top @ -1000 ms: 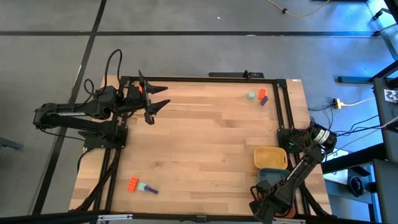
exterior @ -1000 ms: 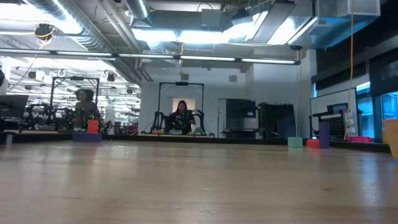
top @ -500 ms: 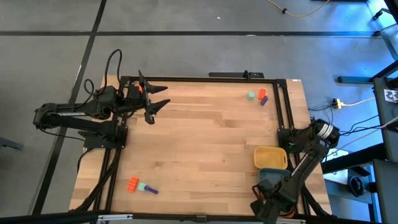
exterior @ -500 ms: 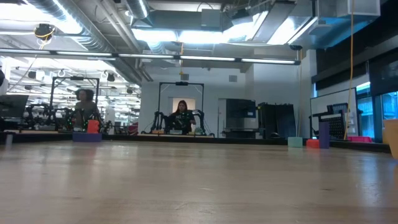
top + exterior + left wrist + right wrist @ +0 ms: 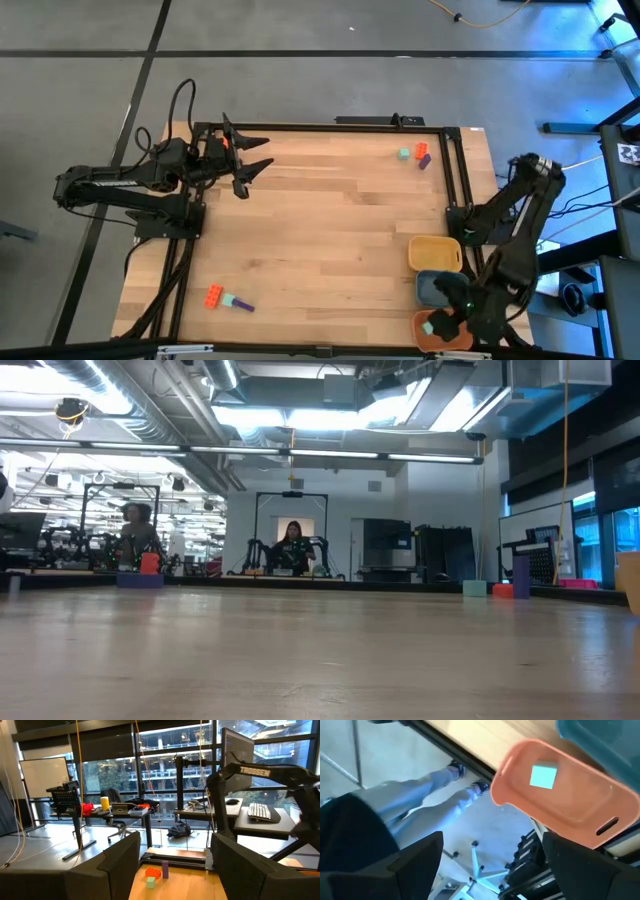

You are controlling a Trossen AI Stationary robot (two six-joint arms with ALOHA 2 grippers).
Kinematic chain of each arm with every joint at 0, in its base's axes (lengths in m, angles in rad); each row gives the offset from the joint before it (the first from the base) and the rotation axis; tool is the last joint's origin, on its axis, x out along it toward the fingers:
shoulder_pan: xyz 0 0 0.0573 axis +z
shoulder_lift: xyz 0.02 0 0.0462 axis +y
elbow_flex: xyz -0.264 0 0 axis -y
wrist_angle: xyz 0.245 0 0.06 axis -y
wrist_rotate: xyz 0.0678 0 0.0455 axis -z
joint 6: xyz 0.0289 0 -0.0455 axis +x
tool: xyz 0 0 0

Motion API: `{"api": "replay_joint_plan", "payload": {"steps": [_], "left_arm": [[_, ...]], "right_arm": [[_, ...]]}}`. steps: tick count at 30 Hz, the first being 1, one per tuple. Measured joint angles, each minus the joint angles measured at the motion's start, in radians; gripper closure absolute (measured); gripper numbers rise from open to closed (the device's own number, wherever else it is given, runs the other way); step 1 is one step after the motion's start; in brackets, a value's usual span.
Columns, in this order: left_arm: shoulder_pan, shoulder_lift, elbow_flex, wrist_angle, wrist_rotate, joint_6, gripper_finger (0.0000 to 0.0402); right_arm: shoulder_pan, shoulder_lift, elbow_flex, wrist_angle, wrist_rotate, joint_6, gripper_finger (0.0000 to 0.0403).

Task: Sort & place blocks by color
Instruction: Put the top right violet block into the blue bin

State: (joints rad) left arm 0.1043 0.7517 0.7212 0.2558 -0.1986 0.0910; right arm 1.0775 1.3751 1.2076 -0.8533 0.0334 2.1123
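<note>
Bright ceiling strips; window glare; wrist blur.

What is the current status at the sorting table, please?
Left gripper open, parked at table's far-left corner. Right gripper open above orange tray, teal block inside. Other blocks wait near both table ends. Nothing in the way.

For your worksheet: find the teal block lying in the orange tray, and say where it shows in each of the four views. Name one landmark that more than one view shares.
High view: the teal block lies in the orange tray, bottom right, beside the right gripper.
Low view: not in it.
Left wrist view: not in it.
Right wrist view: the block sits upper centre-right, inside the tray.
Shared landmark: the blue-grey tray beside the orange one, also seen here.
</note>
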Motion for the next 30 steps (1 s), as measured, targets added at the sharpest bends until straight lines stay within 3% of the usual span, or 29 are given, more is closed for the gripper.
{"api": "replay_joint_plan", "payload": {"steps": [7, 11, 16, 21, 26, 30], "left_arm": [[0.000, -0.003, 0.000, 0.001, 0.000, -0.004, 0.0166], [0.000, -0.003, 0.000, 0.000, 0.008, -0.044, 0.0166], [0.000, -0.003, 0.000, 0.000, 0.061, -0.137, 0.0166], [0.000, -0.003, 0.000, 0.000, 0.108, -0.231, 0.0166], [0.000, -0.010, 0.000, 0.002, 0.143, -0.332, 0.0166], [0.000, -0.009, 0.000, 0.001, 0.164, -0.403, 0.0166]], "right_arm": [[-0.052, -0.027, 0.000, 0.016, 0.000, -0.174, 0.0059], [-0.212, -0.027, 0.000, 0.082, 0.042, -0.457, 0.0060], [-0.478, -0.027, 0.000, 0.184, 0.049, -0.940, 0.0069], [-0.724, -0.027, 0.000, 0.385, 0.048, -1.382, 0.0080], [-0.894, -0.027, 0.000, 0.621, 0.047, -1.693, 0.0081], [-0.983, -0.027, 0.000, 0.790, 0.027, -1.847, 0.0081]]}}
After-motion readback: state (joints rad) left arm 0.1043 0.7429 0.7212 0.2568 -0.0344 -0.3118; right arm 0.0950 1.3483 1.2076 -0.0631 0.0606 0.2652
